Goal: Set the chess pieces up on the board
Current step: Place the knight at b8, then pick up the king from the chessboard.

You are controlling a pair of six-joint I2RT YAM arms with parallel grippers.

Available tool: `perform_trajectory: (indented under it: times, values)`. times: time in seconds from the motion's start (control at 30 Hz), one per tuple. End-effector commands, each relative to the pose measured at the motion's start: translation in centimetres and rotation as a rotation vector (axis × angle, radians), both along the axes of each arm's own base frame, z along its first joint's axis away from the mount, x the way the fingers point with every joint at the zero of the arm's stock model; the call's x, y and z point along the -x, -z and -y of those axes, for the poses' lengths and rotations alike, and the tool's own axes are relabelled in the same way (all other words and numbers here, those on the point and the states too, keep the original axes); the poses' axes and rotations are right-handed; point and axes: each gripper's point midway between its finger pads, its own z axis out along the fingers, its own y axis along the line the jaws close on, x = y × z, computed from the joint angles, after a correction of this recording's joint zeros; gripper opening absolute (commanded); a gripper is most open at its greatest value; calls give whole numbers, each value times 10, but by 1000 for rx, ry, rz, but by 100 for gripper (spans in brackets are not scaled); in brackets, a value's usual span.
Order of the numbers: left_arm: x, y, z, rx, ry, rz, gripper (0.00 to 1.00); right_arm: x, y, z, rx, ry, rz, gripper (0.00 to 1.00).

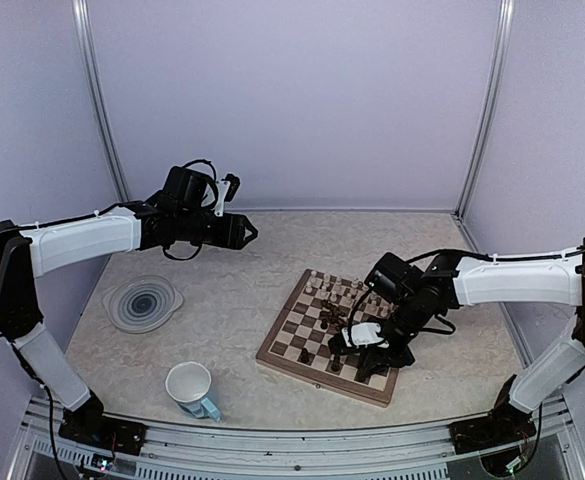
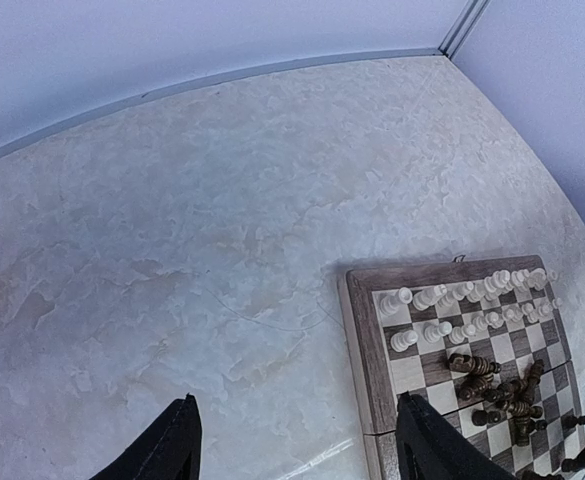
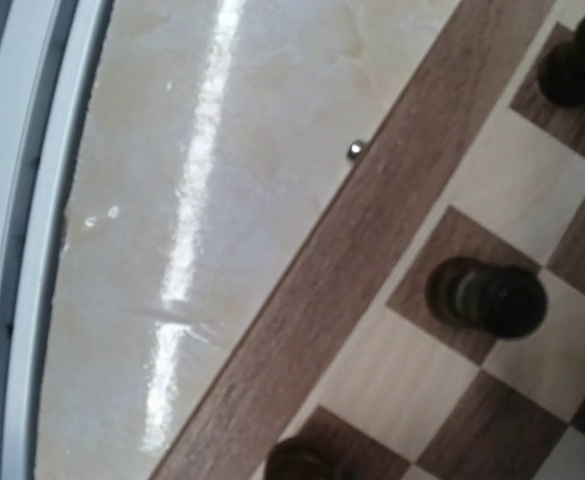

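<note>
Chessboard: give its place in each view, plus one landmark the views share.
Top external: chessboard right of centre, in the lower half.
Left wrist: lower right corner, cropped by the frame.
Right wrist: fills the right side, its border running diagonally.
Shared landmark: dark pieces on its squares.

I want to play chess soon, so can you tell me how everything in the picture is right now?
left gripper: open, up in the air, holding nothing.
right gripper: shut, low over the board's near edge.
board: lying flat.
white pieces: standing in two rows along the far edge.
dark pieces: mostly tumbled in a heap mid-board, a few standing.
mug: upright.
plate: flat, nothing on it.
</note>
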Motion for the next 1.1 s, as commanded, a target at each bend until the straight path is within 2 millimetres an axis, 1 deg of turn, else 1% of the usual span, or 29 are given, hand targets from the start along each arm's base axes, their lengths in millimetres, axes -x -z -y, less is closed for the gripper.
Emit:
perform_trajectory:
  times: [0.0, 0.43, 0.5, 0.63, 0.67, 0.73, 0.8, 0.93, 1.0, 1.07]
  values:
    - [-6, -16, 2, 11, 4, 35, 66, 4, 8, 0, 13, -13, -8, 9]
    - [-4, -17, 3, 13, 10, 35, 66, 2, 18, 6, 41, -7, 5, 10]
    - [-4, -18, 3, 14, 11, 36, 66, 2, 20, 7, 44, -6, 7, 14]
    - [-4, -17, 4, 13, 11, 35, 67, 2, 18, 7, 38, -1, 11, 31]
    - [-5, -17, 4, 11, 12, 34, 66, 2, 16, 6, 34, -1, 11, 34]
    - [-4, -17, 4, 11, 14, 33, 67, 3, 10, 5, 21, -3, 9, 42]
    - [-4, -16, 4, 10, 13, 33, 67, 3, 3, 3, 4, -9, 14, 46]
    - [-4, -15, 5, 8, 16, 30, 67, -4, -15, 0, -15, -7, 51, 46]
    - [-4, -14, 6, 6, 20, 30, 67, -15, -29, -1, -51, 16, 72, 45]
    - [-3, -13, 7, 2, 22, 29, 67, -34, -45, -2, -103, 69, 85, 42]
